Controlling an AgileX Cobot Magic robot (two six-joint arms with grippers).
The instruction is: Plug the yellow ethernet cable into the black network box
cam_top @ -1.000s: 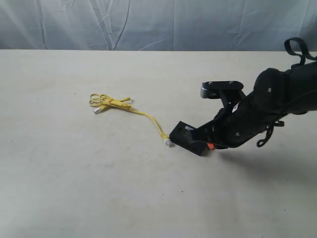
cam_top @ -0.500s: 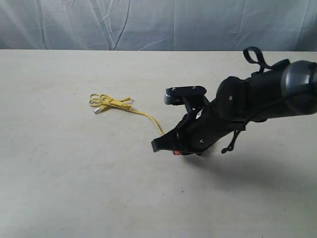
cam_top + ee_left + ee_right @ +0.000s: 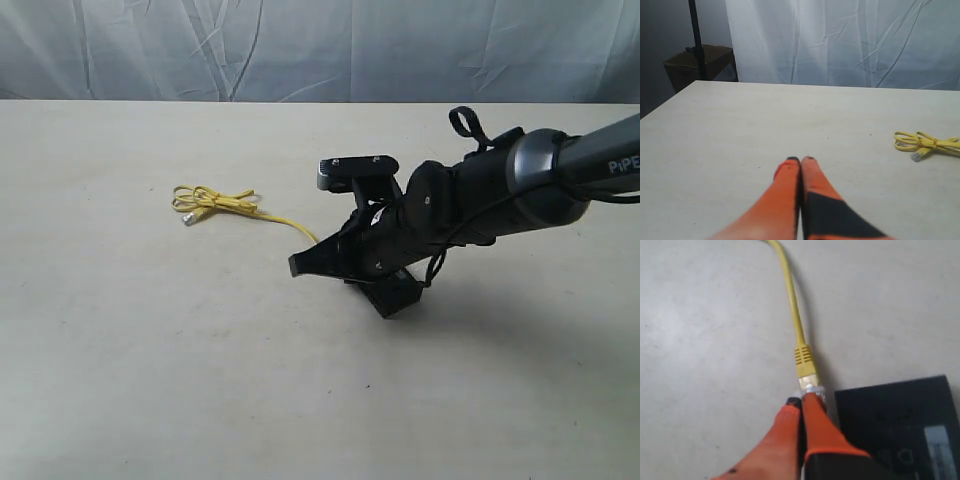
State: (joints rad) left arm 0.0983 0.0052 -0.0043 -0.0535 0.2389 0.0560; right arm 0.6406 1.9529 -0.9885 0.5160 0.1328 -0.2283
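Observation:
The yellow ethernet cable (image 3: pixel 212 200) lies on the table, with its looped bundle at the left. Its cord runs right toward my right gripper (image 3: pixel 298 267). In the right wrist view the cable's clear plug (image 3: pixel 815 390) lies on the table against the tip of one orange finger (image 3: pixel 820 425). That right gripper (image 3: pixel 800 401) is shut with the plug outside its jaws. The black network box (image 3: pixel 900 415) lies flat just beside the plug, partly hidden under the arm (image 3: pixel 392 297). My left gripper (image 3: pixel 800 160) is shut on nothing, and the cable bundle (image 3: pixel 925 144) lies off to its side.
The pale table (image 3: pixel 150 350) ends at a draped white backdrop (image 3: pixel 300 50). In the left wrist view, a brown box (image 3: pixel 700 65) and a dark pole (image 3: pixel 696 35) stand beyond the table's edge. The right arm (image 3: pixel 520 190) stretches low across the table's right half.
The right arm swept left across the box, and its shut tip now rests at the cable's plug. The plug end and the bundle shifted slightly left and back.

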